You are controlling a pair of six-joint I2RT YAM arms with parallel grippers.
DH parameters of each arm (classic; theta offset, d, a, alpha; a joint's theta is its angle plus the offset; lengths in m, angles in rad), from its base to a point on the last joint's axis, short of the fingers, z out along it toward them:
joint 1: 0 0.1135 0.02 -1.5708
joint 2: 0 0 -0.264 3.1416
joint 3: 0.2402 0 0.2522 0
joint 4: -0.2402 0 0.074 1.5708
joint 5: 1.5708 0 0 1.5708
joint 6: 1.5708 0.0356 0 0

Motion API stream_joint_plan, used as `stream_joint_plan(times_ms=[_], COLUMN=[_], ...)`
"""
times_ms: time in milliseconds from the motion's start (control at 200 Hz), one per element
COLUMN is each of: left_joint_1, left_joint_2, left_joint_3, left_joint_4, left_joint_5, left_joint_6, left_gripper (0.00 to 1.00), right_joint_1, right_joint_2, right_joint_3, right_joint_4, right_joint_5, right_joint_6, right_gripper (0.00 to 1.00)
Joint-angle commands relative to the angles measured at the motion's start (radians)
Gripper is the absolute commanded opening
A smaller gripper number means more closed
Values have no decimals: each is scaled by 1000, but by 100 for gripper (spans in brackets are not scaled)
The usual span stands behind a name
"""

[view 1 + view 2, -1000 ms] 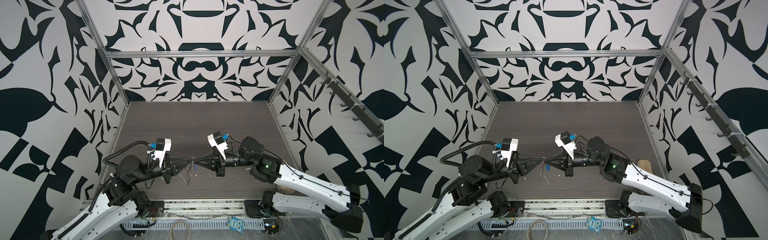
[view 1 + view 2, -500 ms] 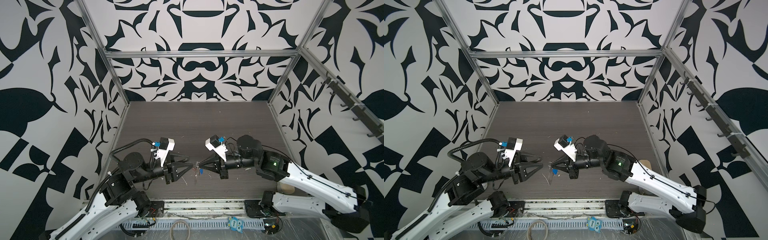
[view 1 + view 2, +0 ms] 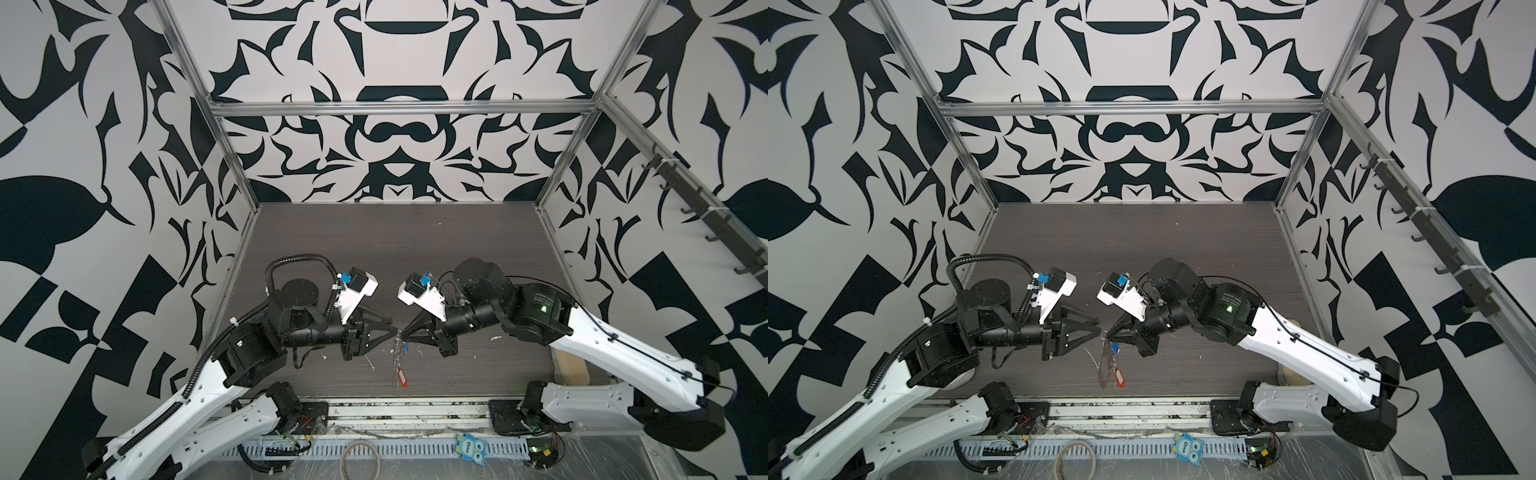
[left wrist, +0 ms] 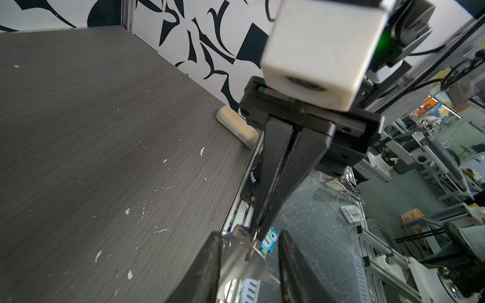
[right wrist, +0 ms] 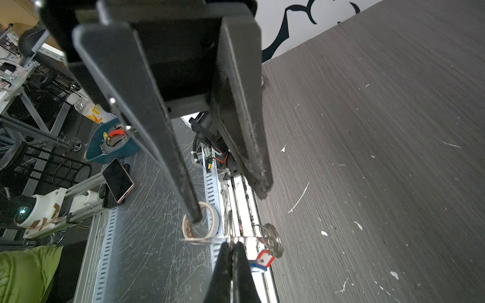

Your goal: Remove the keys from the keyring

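Left gripper [image 3: 1099,325], now let go, is hanging spread beside the keyring [image 3: 1105,370]; right gripper [image 3: 1108,334] is pinching its edge (keys [image 3: 1121,380] dangling).

My left gripper [image 3: 393,325] has let go and now stands open. The keyring [image 3: 1106,368] hangs from the right gripper [image 3: 402,331] alone, and the red-tagged key [image 3: 1121,380] has swung into view below.

The walls [image 3: 395,137] carry a bold black-and-white leaf pattern, and the table [image 3: 395,249] is dark grey-brown woodgrain flecked with white. The left arm [image 3: 216,392] and right arm [image 3: 631,353] are white with black joints. The keyring [image 3: 1105,368] is translucent grey, its rings [image 5: 273,236] silver; there is a red tag [image 3: 1121,379] and a blue tag [image 5: 258,267], and the owl sticker [image 3: 468,448] is light blue.
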Motion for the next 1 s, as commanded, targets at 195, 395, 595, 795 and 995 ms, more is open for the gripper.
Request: stream_joint_plan(times_ms=[195,395,595,795,995], left_joint_1=[-3,-5,-8,-9,-11], left_joint_2=[17,20,19,17,17], left_joint_3=[24,21,19,6,-3], left_joint_4=[-46,-45,-32,-16,4], left_joint_5=[57,57,66,66,60], left_joint_6=[34,38,37,34,31], left_gripper=[35,27,24,24,18], right_joint_1=[-9,-9,-9,-9,-9], right_joint_2=[1,6,8,10,7], right_joint_3=[64,70,70,68,61], right_joint_4=[7,11,25,42,70], right_joint_5=[-25,-28,-28,-30,-28], right_joint_6=[-24,-20,-10,1,16], right_gripper=[0,0,0,0,0])
